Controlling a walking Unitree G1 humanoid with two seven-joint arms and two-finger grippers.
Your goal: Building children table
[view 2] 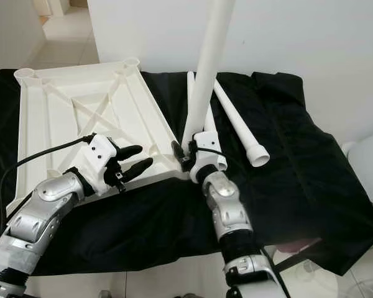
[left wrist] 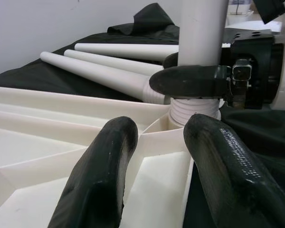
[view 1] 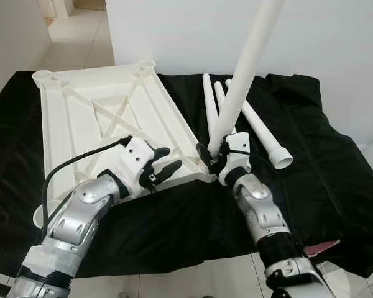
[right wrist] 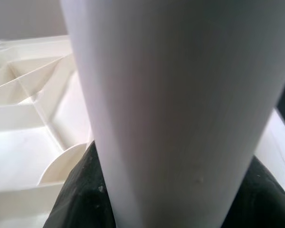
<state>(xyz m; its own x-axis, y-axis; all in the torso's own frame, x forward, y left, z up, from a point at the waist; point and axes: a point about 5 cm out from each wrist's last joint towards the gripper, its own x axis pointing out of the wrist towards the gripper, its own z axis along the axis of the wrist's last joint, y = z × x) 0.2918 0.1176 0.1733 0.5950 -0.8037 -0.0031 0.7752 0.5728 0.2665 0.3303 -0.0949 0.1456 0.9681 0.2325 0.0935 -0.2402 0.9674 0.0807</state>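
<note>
Right gripper clamps upright leg in tabletop corner socket.

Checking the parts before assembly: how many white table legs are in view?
4. One leg stands at the tabletop's near corner socket, gripped by the right gripper; three legs lie side by side on the black cloth behind it.

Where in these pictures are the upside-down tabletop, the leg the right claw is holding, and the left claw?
tabletop [view 1: 68, 133], left eye view, ribbed underside.
held leg [view 1: 245, 68], left eye view, mid shaft.
left claw [view 1: 165, 162], left eye view, between fingertips.
</note>
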